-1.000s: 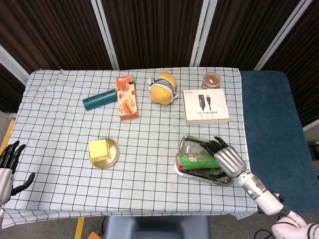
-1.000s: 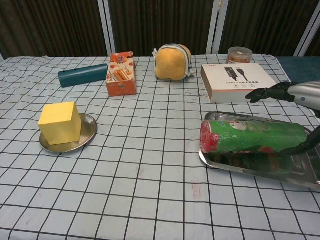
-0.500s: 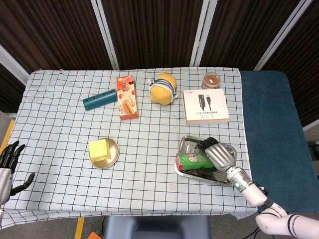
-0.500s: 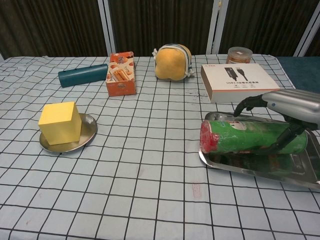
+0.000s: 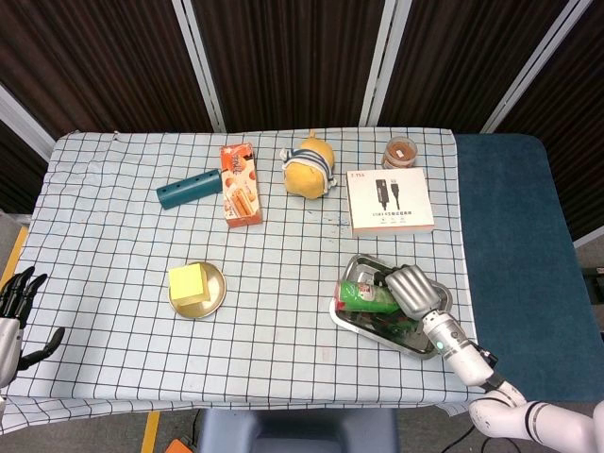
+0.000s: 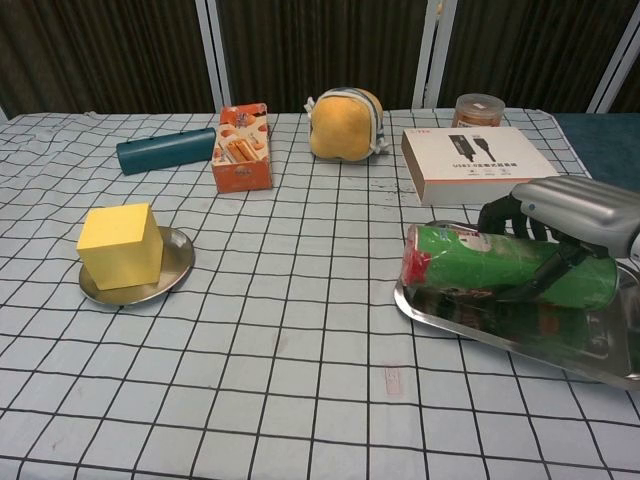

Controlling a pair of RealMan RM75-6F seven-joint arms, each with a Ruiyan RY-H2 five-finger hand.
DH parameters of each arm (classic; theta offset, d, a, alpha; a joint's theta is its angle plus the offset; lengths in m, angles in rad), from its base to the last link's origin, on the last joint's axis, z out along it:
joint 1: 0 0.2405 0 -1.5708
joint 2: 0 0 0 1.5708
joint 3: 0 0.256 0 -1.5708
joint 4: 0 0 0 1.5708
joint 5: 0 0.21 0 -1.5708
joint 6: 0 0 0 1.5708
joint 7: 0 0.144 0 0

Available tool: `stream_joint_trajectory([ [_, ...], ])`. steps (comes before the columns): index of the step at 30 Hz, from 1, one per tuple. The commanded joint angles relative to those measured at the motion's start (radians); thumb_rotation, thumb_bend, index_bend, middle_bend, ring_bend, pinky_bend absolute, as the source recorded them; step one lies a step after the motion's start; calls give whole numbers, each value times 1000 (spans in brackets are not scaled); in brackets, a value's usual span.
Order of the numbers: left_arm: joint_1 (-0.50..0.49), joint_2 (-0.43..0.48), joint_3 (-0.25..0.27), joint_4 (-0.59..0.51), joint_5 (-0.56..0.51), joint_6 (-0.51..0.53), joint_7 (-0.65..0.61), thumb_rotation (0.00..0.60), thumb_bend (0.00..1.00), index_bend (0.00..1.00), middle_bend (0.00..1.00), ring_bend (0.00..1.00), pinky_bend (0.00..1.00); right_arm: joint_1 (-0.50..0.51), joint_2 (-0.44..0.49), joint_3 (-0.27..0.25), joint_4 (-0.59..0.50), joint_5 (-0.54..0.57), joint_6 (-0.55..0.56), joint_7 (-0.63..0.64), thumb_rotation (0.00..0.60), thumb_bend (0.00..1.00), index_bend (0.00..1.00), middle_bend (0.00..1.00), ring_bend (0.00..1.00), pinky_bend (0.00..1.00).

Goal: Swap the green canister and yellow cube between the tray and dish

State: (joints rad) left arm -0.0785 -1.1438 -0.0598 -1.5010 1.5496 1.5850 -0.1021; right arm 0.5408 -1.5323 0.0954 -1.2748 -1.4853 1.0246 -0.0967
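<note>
A: Count, task items: one green cylindrical canister [image 6: 510, 270] lying on its side in the one shiny metal tray [image 6: 520, 335], tabletop right; one yellow cube [image 6: 120, 243] sitting in the one round metal dish [image 6: 172, 262], tabletop left.

B: Hands?

A: Right hand [image 5: 411, 291], fingers [image 6: 500, 212] curled over the canister, gripping it. Left hand [image 5: 14, 307] over the tabletop's left edge, fingers spread, holding nothing.

B: Surroundings?

A: One each: teal cylindrical case [image 5: 189, 190], orange snack carton [image 5: 240, 184], yellow drawstring pouch [image 5: 309, 168], white cable box [image 5: 389, 201] just behind the tray, brown-filled jar [image 5: 400, 152]. Nothing lies between tray and dish.

B: Surface, room?

A: Black-gridded white cloth [image 5: 123, 245]; dark panelled wall [image 5: 283, 57] behind.
</note>
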Motion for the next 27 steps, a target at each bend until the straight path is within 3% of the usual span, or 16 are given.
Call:
stream_joint_trajectory([
  [1,0,1,0,0,0,0,-1,600,320,83,0,0,210,1,-5,13,-7,0,26,15,600,175,847,684,725,722],
  [12,0,2,2,-4,3,-3,12,600,319,86,0,0,211,101,21,114,-116,29,3,-34,600,191,859,692,730,727],
  [15,1,3,2,-5,2,-3,14,600,319,87,0,0,211,158,-24,155,-108,64,-29,-84,600,191,863,695,733,729],
  [19,1,3,1,-4,-1,-4,15,600,318,88,0,0,211,197,-58,169,-86,91,-69,-95,600,191,870,701,739,733],
  [21,1,3,1,-3,-2,-6,15,600,319,88,0,0,211,219,-76,171,-61,92,-83,-121,600,191,872,702,740,734],
  [27,-2,2,-1,7,-14,-18,14,600,320,93,0,0,211,337,-255,214,165,120,-97,-203,600,191,871,702,740,735],
])
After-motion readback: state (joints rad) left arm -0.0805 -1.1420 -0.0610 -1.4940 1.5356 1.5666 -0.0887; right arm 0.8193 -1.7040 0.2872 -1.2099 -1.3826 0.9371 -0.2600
